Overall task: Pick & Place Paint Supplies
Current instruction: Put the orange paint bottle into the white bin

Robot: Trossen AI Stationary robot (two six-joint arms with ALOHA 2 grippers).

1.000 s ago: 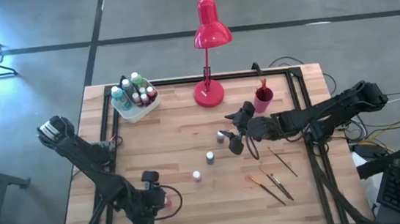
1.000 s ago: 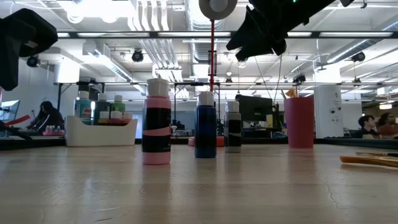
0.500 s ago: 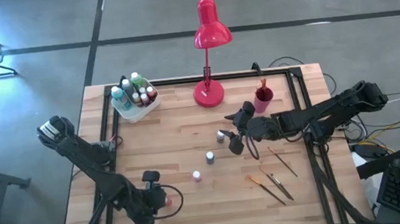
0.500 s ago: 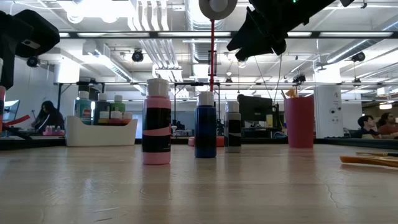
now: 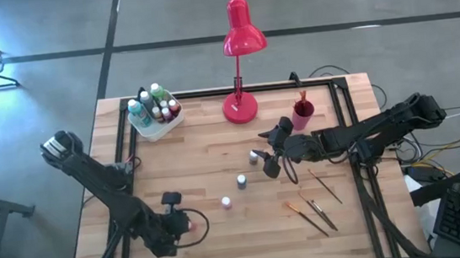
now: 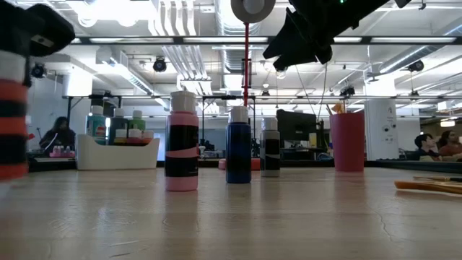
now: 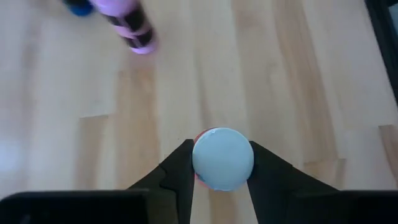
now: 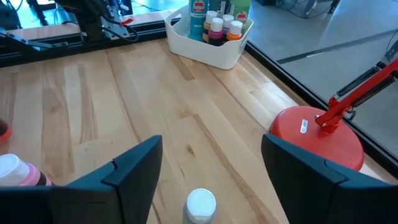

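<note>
My left gripper (image 5: 182,227) is near the table's front left, shut on a red paint bottle (image 6: 13,115) with a white cap. Three more bottles stand upright on their bases mid-table: pink (image 5: 226,202), blue (image 5: 241,180) and grey (image 5: 254,155). My right gripper (image 5: 270,156) hangs open above and beside the grey bottle, whose cap (image 8: 200,204) shows below its fingers. Several paintbrushes (image 5: 314,210) lie flat at the right. My left gripper pinches the red bottle at its white cap (image 7: 222,158), one finger (image 7: 180,168) on each side. The fingers slant down onto it from above. The bottle stays upright, and in the low view its base (image 6: 11,173) looks slightly off the table.
A white bin (image 5: 154,112) of bottles sits at the far left corner. A red desk lamp (image 5: 240,60) stands at the far middle, with a pink cup (image 5: 302,113) holding brushes to its right. Black rails (image 5: 127,156) frame the table.
My left gripper has risen a little with the red bottle. The bottle has come into the low view at its left edge, upright, where only a sliver showed before. My right arm has kept still.
</note>
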